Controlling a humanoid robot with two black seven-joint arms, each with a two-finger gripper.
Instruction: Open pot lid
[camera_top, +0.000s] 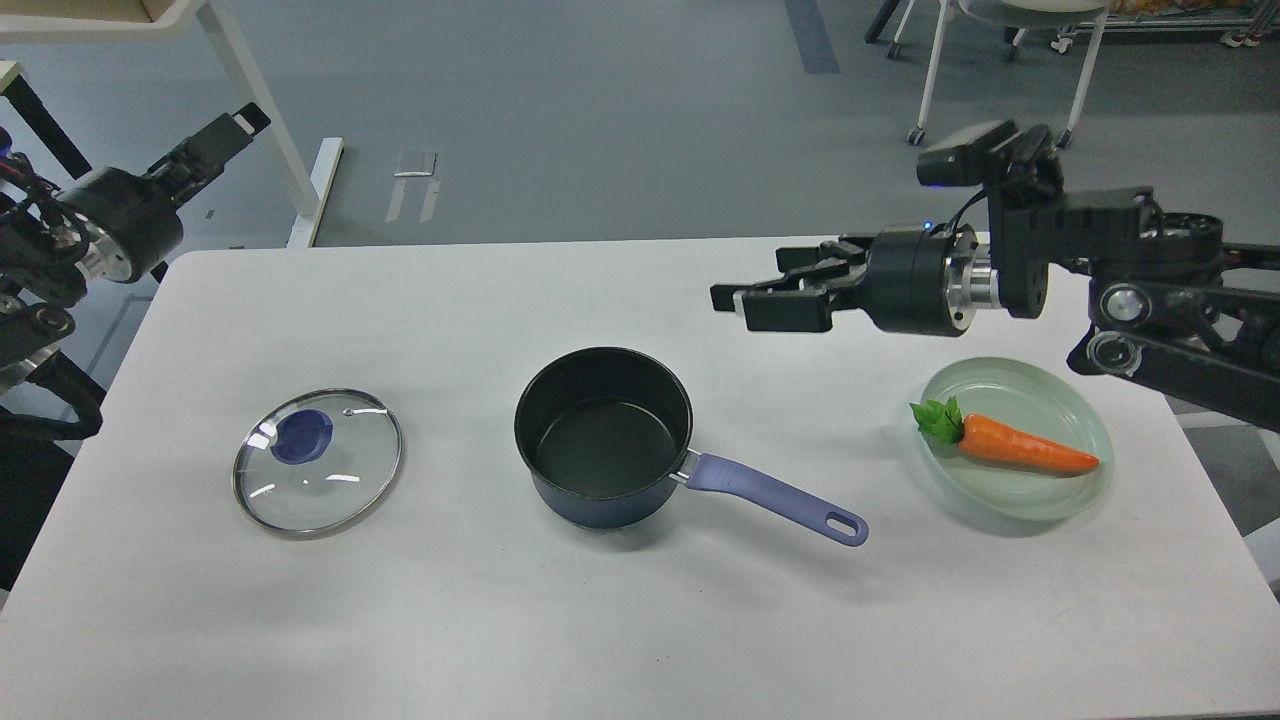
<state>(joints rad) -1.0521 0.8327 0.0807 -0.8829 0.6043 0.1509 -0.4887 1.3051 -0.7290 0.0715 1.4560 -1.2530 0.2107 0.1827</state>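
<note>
The dark pot (602, 432) stands uncovered at the table's middle, its purple handle (770, 497) pointing right and toward me. The glass lid (330, 480) with a blue knob (302, 437) lies flat on the table, left of the pot and apart from it. My left gripper (235, 125) is raised at the far upper left, well away from the lid; its fingers cannot be told apart. My right gripper (748, 290) is held high above the table, behind and to the right of the pot, open and empty.
A pale green plate (1090, 420) with an orange carrot (1025, 452) sits at the table's right side. A white table leg (262, 110) and a wheeled chair (1000, 60) stand on the floor beyond the table.
</note>
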